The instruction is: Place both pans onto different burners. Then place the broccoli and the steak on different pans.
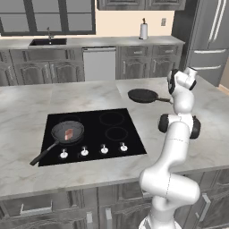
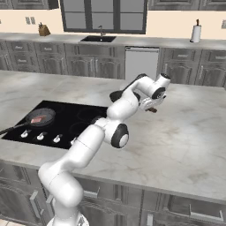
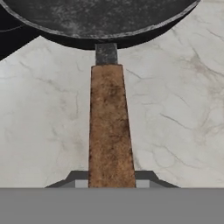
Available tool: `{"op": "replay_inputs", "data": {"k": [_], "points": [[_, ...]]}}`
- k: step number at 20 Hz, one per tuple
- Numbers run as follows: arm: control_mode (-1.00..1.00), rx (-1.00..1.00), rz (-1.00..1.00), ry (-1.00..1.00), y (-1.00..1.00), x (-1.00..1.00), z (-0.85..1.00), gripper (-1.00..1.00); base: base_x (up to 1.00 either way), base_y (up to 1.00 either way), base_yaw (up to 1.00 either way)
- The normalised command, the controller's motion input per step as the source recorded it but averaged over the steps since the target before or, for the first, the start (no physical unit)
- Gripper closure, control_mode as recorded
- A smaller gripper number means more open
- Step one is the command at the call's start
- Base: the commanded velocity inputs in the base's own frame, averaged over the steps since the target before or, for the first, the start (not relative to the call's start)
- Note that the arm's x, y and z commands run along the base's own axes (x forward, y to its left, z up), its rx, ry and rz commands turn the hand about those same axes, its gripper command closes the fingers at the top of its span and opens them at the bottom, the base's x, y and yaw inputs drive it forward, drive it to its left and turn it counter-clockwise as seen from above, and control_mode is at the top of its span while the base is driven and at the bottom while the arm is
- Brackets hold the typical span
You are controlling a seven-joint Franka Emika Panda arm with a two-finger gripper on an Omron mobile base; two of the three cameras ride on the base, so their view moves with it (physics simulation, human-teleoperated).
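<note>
- gripper (image 2: 152,107) sits low over the brown handle (image 3: 109,127), lined up along it, likely to lift this pan; whether the jaws have clamped it i cannot tell.
- second pan (image 1: 143,95) rests on the counter (image 1: 27,107), beside the cooktop (image 1: 112,129).
- first pan (image 1: 67,131) sits on the front-left burner, steak (image 1: 68,134) inside.

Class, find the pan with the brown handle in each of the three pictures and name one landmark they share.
Left base view: the brown-handled pan lies on the counter, right of the cooktop, beside the arm.
Right base view: the pan peeks out behind the arm, past the cooktop's far right corner.
Hand view: its bowl spans the top, its handle running down the middle.
Shared landmark: the black cooktop.
</note>
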Motion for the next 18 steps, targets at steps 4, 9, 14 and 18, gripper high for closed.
{"op": "replay_inputs", "data": {"k": [4,9,14,18], "points": [[-1.0,0.0,0.23,0.06,0.0,0.0,0.01,1.0,0.0,0.0,0.0],[-1.0,0.0,0.36,0.0,0.01,0.0,0.0,1.0,0.0,0.0,0.0],[-1.0,0.0,0.36,-0.01,0.28,0.0,0.0,1.0,0.0,0.0,0.0],[-1.0,0.07,0.22,0.0,0.39,0.0,0.0,1.0,0.0,0.0,0.0]]}}
